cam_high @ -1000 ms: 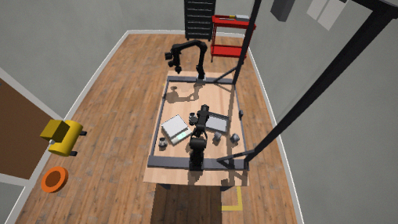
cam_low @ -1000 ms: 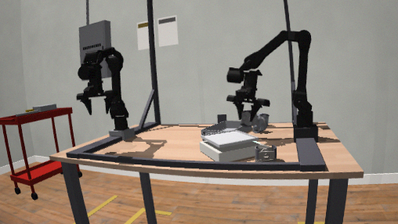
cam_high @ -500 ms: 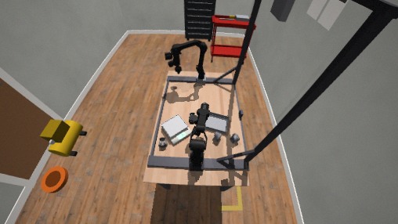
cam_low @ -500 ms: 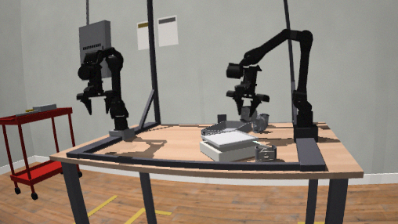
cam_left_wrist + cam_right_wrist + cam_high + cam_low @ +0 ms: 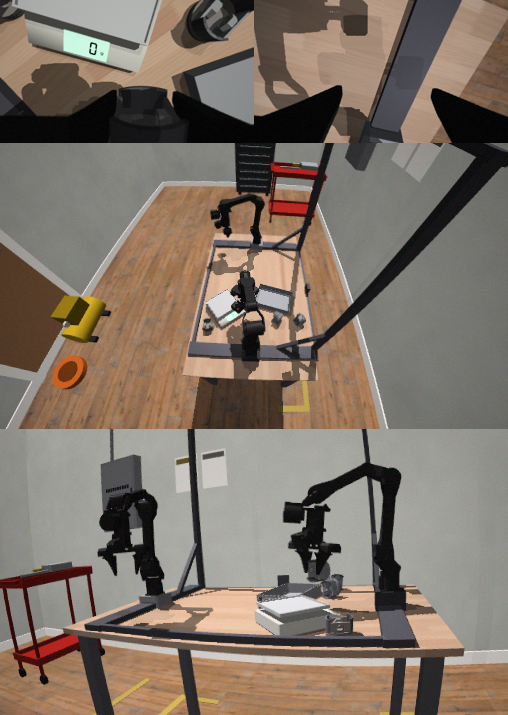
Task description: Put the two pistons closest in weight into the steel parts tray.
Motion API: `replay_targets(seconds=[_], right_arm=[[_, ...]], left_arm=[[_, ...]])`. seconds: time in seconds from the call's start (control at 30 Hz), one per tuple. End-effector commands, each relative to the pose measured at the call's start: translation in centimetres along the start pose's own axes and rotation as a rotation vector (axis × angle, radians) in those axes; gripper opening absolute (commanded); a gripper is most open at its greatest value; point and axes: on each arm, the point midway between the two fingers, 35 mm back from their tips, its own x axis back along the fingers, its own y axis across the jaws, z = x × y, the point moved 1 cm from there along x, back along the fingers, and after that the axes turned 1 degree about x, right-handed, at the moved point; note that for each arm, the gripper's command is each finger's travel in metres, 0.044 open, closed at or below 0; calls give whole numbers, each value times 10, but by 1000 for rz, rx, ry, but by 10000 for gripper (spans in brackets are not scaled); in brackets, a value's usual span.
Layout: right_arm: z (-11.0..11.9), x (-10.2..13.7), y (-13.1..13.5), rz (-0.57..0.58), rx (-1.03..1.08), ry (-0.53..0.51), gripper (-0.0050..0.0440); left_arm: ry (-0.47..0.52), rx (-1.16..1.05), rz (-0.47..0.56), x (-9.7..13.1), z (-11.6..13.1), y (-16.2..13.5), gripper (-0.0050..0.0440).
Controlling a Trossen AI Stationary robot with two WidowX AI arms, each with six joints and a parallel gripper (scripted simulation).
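Probably to weigh or sort it, the left gripper [image 5: 238, 302] [image 5: 313, 572] [image 5: 144, 95] is clasping a piston [image 5: 319, 570] [image 5: 145, 122] between its jaws, the zero-reading scale [image 5: 221, 304] [image 5: 292, 607] [image 5: 86, 16] lying ahead, the steel parts tray [image 5: 273, 300] [image 5: 306, 590] [image 5: 228, 86] beside them, while the right gripper [image 5: 227, 234] [image 5: 126, 574] [image 5: 387, 91] is hanging spread.

The left end effector [image 5: 237, 299] [image 5: 312, 573] [image 5: 144, 95] has risen, lifting its piston [image 5: 145, 112] higher.
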Motion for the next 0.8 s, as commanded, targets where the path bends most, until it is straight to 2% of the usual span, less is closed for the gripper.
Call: replay_targets(seconds=[0.0,0.4,0.7,0.77], right_arm=[[-5,8,0,-2,-1,-32,400],[-5,8,0,-2,-1,-32,400],[-5,8,0,-2,-1,-32,400],[-5,8,0,-2,-1,-32,400]], left_arm=[[26,-109,21,15,-24,7,158],[112,-359,-7,28,-63,37,158],[112,-364,-10,39,-98,65,158],[112,-364,-10,39,-98,65,158]])
